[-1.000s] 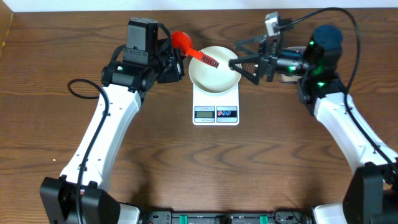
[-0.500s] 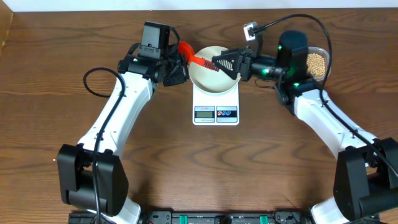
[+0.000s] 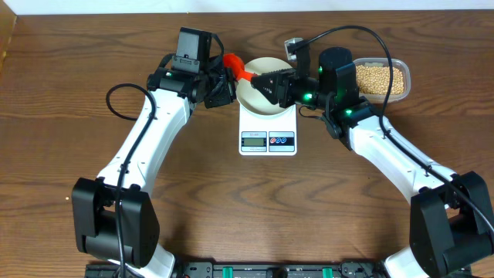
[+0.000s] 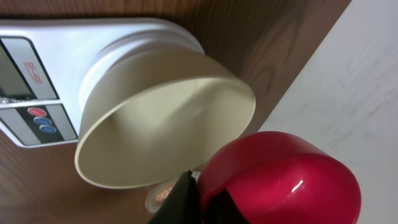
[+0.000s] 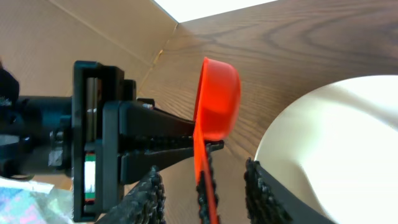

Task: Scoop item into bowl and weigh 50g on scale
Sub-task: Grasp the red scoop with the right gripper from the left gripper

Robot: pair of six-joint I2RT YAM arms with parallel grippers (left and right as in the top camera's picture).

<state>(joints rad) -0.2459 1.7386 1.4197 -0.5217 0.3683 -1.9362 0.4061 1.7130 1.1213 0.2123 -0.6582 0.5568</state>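
My right pincer point(image 5: 202, 183) slid left over the bowl point(image 5: 329, 143); it's open astride the red scoop point(image 5: 217, 99) handle, left pincer point(image 3: 224, 79) gripping it.

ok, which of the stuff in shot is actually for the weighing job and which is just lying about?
For the job: beans, their clear tub, red scoop, white bowl, scale.
Lying about: cardboard at the left edge of the overhead view, black cable loop (rig wiring).
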